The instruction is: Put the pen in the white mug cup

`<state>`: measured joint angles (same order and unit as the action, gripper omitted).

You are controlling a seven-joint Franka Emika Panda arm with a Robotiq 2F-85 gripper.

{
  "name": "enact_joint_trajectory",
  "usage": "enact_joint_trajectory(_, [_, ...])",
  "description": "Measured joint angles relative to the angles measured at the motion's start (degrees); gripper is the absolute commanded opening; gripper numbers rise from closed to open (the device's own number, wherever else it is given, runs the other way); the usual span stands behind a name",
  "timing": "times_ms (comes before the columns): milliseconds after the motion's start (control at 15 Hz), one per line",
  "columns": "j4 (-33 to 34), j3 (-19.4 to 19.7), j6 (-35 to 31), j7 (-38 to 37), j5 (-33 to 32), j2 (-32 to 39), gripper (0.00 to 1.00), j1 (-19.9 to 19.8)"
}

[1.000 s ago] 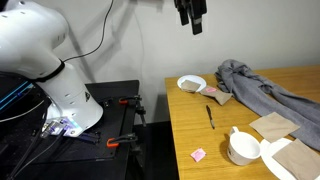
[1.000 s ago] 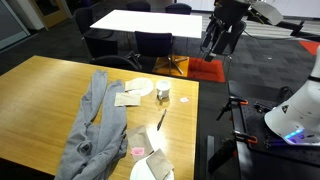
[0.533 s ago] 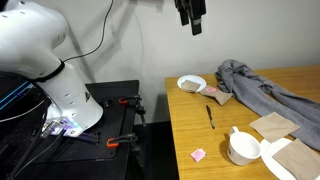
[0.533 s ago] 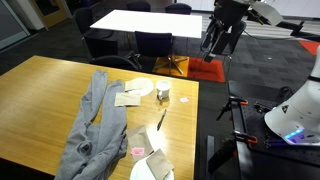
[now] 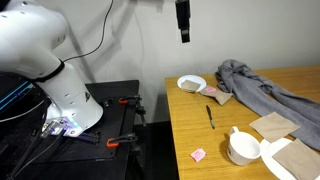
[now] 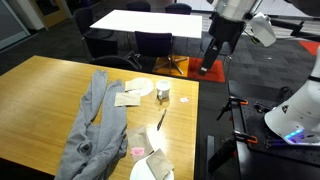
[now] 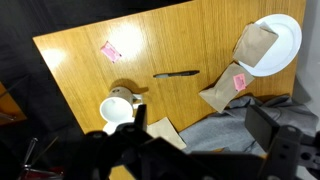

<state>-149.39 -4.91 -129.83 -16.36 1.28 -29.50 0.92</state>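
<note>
Tool (image 5: 184, 37) high above the table (image 5: 190, 125), touching nothing; in the wrist view its fingers look spread, empty. Pen (image 7: 175, 73) flat on the table, near the white mug cup (image 7: 118, 108), apart from it.

Table (image 7: 85, 70): smooth wood w/ slight sheen. On table, grey cloth (image 5: 255, 85) looks soft, matt, rumpled. White mug cup (image 7: 117, 109) on table glossy; brown paper (image 7: 222, 92) matt.

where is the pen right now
The pen lies flat on bare wood of the table. In the wrist view it is between the white mug and the white plate, touching neither.
</note>
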Motion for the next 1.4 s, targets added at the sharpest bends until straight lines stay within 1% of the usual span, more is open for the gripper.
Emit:
enact_joint_trajectory(200, [0.3,-3.2,0.0,-9.8,0.2,2.5,1.0,-0.4])
enact_joint_trajectory(400, [0.5,-5.2,-0.3,-19.1,1.3,4.8,1.0,-0.7])
enact_joint_trajectory(600, [0.5,-5.8,-1.7,-26.5,3.3,6.8,1.0,-0.7])
enact_joint_trajectory(800, [0.4,-5.9,-4.4,-32.6,6.0,9.0,1.0,-0.6])
enact_joint_trajectory(933, [0.4,-6.1,-6.6,-37.2,6.7,10.8,1.0,-0.6])
enact_joint_trajectory(1200, [0.3,-7.0,-11.4,-48.4,5.5,15.0,1.0,-0.6])
enact_joint_trajectory(1400, [0.3,-7.5,-14.8,-57.9,1.5,18.6,1.0,-0.6])
